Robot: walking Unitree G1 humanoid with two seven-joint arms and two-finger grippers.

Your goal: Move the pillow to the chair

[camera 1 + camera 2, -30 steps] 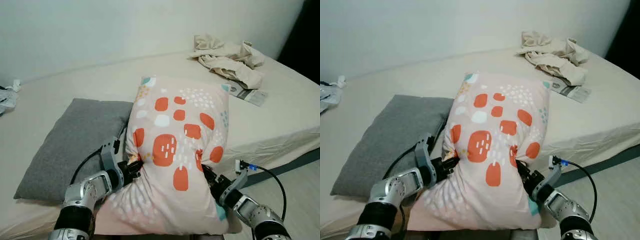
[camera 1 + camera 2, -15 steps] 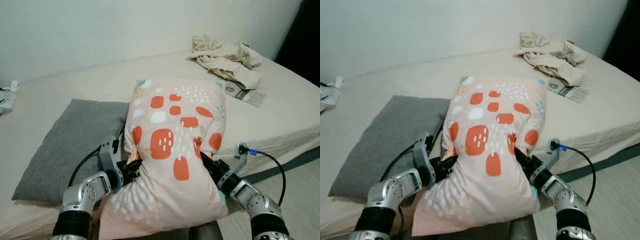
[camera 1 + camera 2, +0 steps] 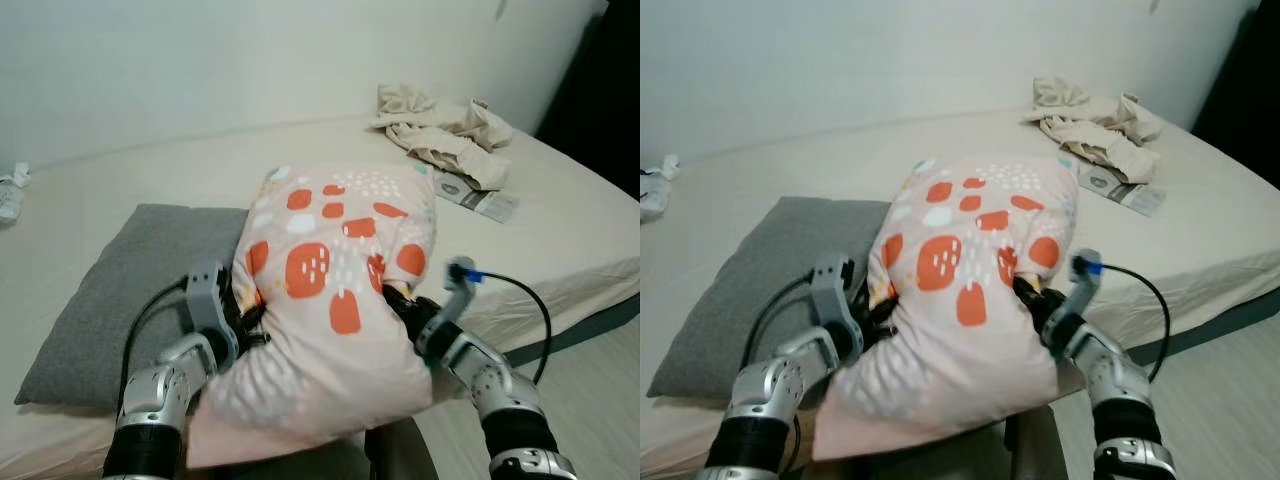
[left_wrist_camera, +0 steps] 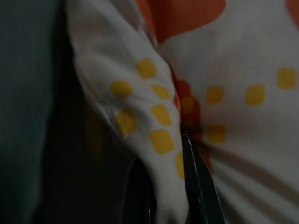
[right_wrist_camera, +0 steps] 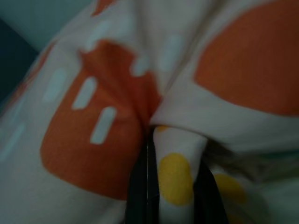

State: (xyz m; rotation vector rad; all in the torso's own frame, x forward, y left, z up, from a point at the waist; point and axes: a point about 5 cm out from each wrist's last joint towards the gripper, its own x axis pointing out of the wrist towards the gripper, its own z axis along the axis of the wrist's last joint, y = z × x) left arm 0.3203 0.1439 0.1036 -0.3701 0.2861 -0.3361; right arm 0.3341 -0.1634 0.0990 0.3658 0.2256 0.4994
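Overhead, a plain pale wall [image 3: 250, 60] backs a wide cream bed [image 3: 560, 230] holding a grey cushion [image 3: 110, 290], crumpled beige clothes [image 3: 440, 130] and a booklet [image 3: 478, 198]. Left gripper [image 3: 243, 318] and right gripper [image 3: 400, 305], jaws clamped on fabric folds, hold the orange-spotted pillow [image 3: 330, 300] above the bed's near edge.

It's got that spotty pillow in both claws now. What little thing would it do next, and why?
Probably lift the pillow a bit higher and start turning away from the bed. The left gripper and right gripper each have their jaws shut on a fold at its sides, but its lower end sags low, near the grey pillow. Part of a chair can be made out in these pictures.
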